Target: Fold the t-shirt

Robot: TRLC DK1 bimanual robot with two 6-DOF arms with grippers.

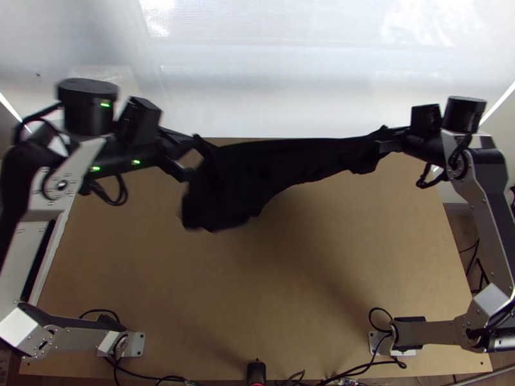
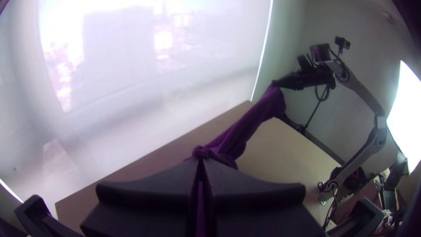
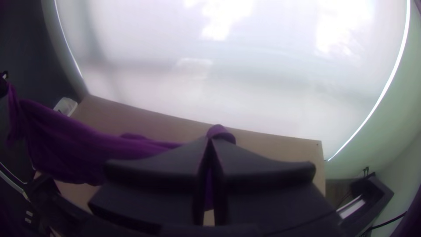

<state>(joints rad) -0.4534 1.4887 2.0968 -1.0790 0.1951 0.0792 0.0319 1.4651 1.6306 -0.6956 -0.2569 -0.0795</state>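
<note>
Between both arms, over the table's far part, the dark t-shirt (image 1: 251,174) hangs stretched sideways, its bulk drooping near the left arm. My left gripper (image 1: 193,149) holds its left end; my right gripper (image 1: 385,136) holds the other end. In the left wrist view my left gripper (image 2: 200,160) is shut on a small bunch of the t-shirt (image 2: 245,127), which looks purple there. The right wrist view has my right gripper (image 3: 211,140) shut on another bunched edge, with the t-shirt (image 3: 83,145) stretching away from it in loose folds.
The light wooden table (image 1: 277,289) lies beneath the cloth. A pale translucent screen (image 1: 290,71) stands beyond its far edge. Cables (image 1: 360,370) and a small black device (image 1: 256,372) are at the near edge. A white container (image 3: 66,106) stands by a table corner.
</note>
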